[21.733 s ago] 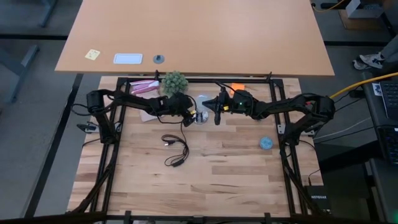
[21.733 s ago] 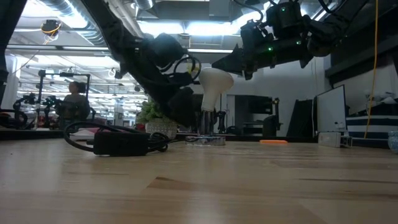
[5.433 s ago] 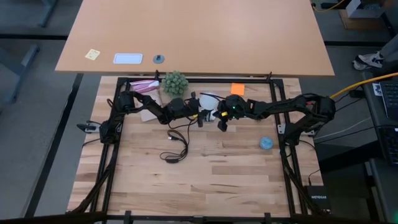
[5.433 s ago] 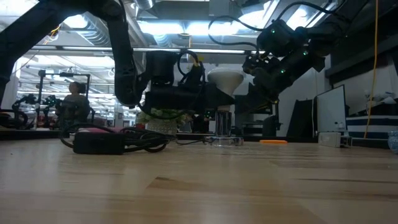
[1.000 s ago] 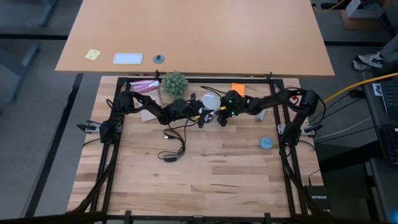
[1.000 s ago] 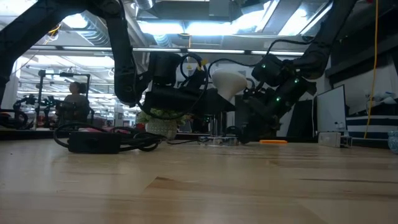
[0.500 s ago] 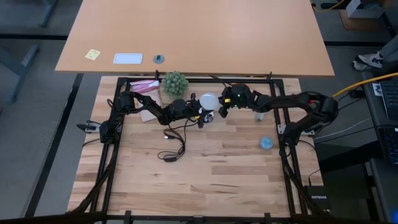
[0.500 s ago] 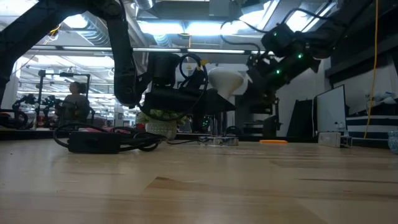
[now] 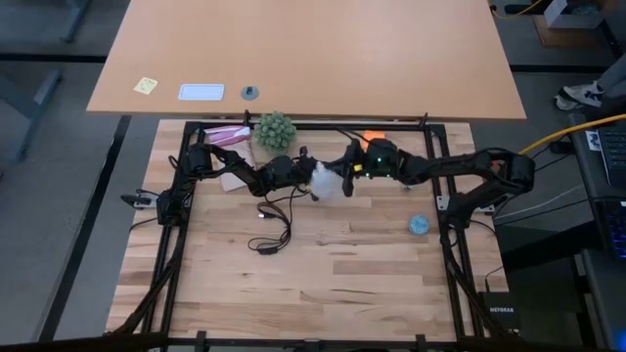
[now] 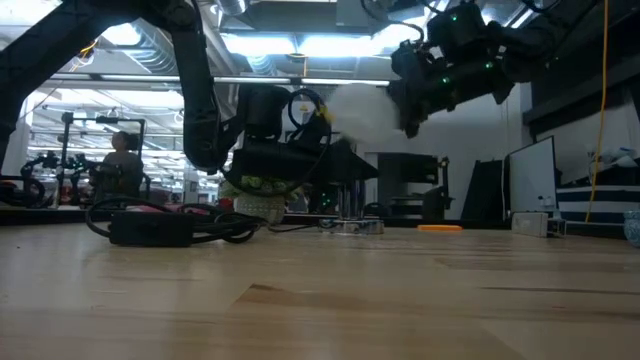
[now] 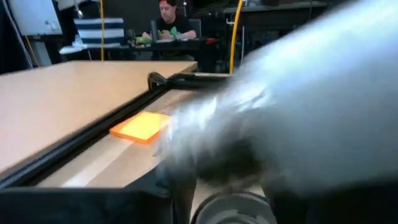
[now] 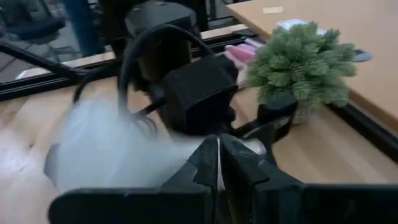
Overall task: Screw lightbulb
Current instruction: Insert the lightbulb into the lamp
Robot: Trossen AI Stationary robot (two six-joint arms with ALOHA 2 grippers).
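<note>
The white lightbulb (image 10: 358,106) is a blur in the air above the silvery socket (image 10: 352,222), which stands on the table. The lightbulb also shows smeared in the high view (image 9: 328,180) and the right wrist view (image 12: 112,149). My left gripper (image 9: 311,181) reaches in level from the table's left and is part open around the socket (image 11: 230,208). My right gripper (image 10: 405,115) hangs above and to the right of the socket with its fingers shut (image 12: 219,155), right beside the lightbulb. I cannot tell whether it touches the bulb. My left gripper has the round silvery socket (image 11: 231,210) between its two fingers, coming at it level from the table's left. The socket's base rests on the table (image 10: 352,226). The blurred lightbulb hides the rest of the hold.
A small green plant (image 9: 275,129) stands just behind the left gripper. A black cord with an inline switch (image 9: 274,231) runs toward the near side. An orange note (image 9: 373,138) lies at the far edge, a pink item (image 9: 227,137) far left, a small light-blue object (image 9: 419,225) to the right.
My right gripper has risen from low beside the socket to well above it, tipping toward level, its fingers still shut. The lightbulb, which stood upright on the socket, has tipped over, come up off it and is now a blur in the air. The left gripper has shifted and risen a little.
</note>
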